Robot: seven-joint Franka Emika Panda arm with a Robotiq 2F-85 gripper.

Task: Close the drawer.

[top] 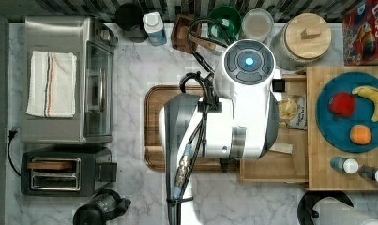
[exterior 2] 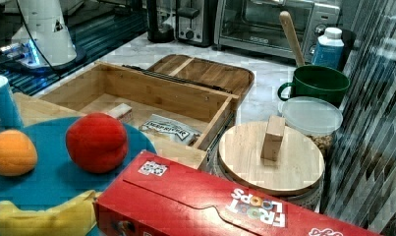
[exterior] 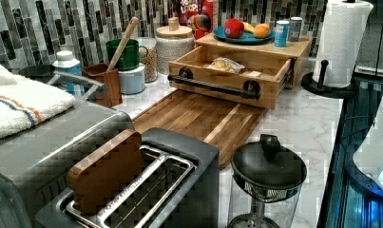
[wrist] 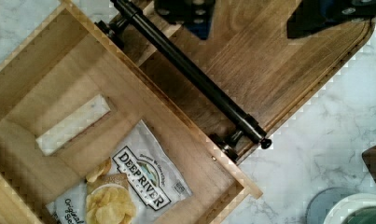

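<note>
The light wooden drawer (exterior: 227, 71) stands pulled out from under the top board, with its black bar handle (exterior: 213, 87) facing the dark tray. In the wrist view the drawer (wrist: 59, 88) holds a chip bag (wrist: 134, 186) and a small pale packet (wrist: 71, 123). My gripper (wrist: 253, 14) hovers open over the dark tray (wrist: 269, 60), just past the handle (wrist: 195, 74), and touches nothing. In the top view the white arm (top: 243, 103) covers most of the drawer (top: 271, 168).
A blue plate (top: 353, 112) with fruit and two small bottles sit on the top board. Jars, a green mug (exterior: 127, 53) and a cereal box line the back wall. An oven, a toaster (top: 64, 171), a coffee press (exterior: 267, 183) and a paper-towel roll (exterior: 341, 40) stand around.
</note>
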